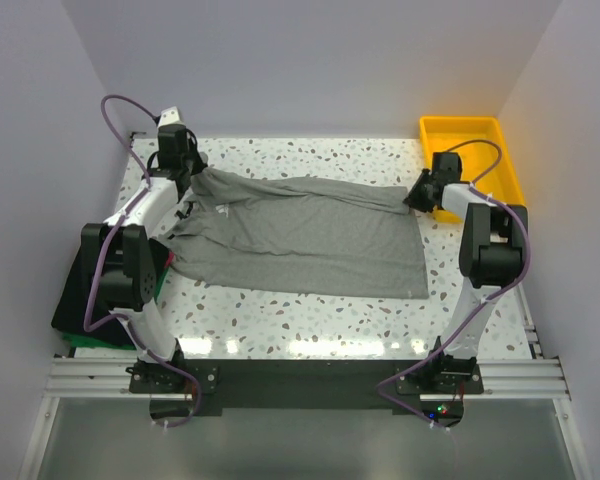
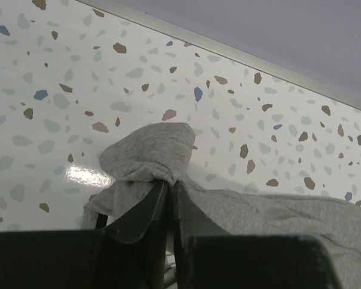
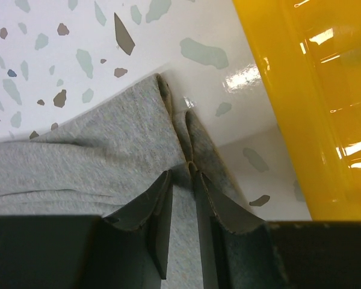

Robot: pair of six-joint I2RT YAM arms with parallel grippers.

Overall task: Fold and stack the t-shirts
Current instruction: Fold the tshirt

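Note:
The heather-grey t-shirt [image 1: 300, 240] lies spread across the speckled table, its far edge drawn into a ridge between the two grippers. My left gripper [image 1: 187, 172] is at the shirt's far left corner. In the left wrist view it [image 2: 169, 182] is shut on a bunched lump of the grey fabric [image 2: 150, 150]. At the far right corner, beside the tray, my right gripper [image 1: 418, 195] holds its fingers close together [image 3: 180, 170] with a raised fold of grey cloth [image 3: 96, 150] pinched at the tips. A folded black t-shirt [image 1: 75, 300] sits on a green one [image 1: 85, 340] at the table's left edge.
A yellow plastic tray [image 1: 460, 122] stands at the back right corner, its wall [image 3: 289, 120] just right of my right fingers. White walls close in the table on three sides. Bare speckled tabletop [image 1: 310, 320] runs between the shirt and the arm bases.

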